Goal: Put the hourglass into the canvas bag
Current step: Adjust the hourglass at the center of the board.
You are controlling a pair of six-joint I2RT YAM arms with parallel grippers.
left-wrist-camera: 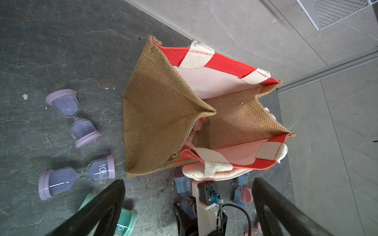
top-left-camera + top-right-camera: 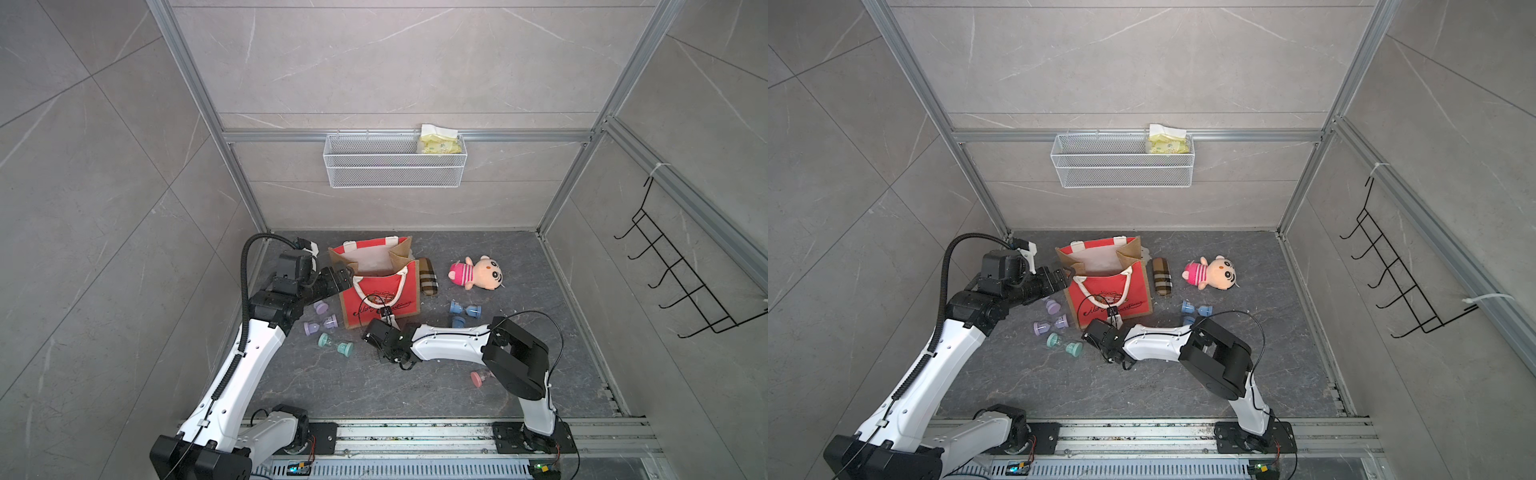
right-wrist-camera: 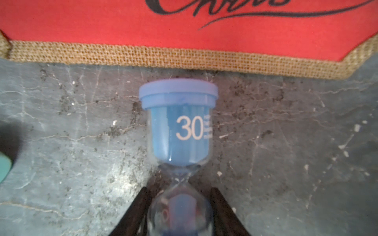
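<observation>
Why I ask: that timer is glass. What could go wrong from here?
1. The right gripper flanks the lower bulb of the blue hourglass, near its thin neck; round glass may slip out or crack.
2. The burlap side of the bag folds inward, narrowing the mouth; the hourglass could catch on the rim.

We log left arm (image 2: 249,357): white shells, black joints, ribbed black conduit (image 2: 244,291) | right arm (image 2: 449,338): same white and black, thin black cable (image 2: 530,311) | left gripper (image 1: 190,183): matte black fingers | we note small holes dotting the shells | black base plate (image 2: 507,436)
</observation>
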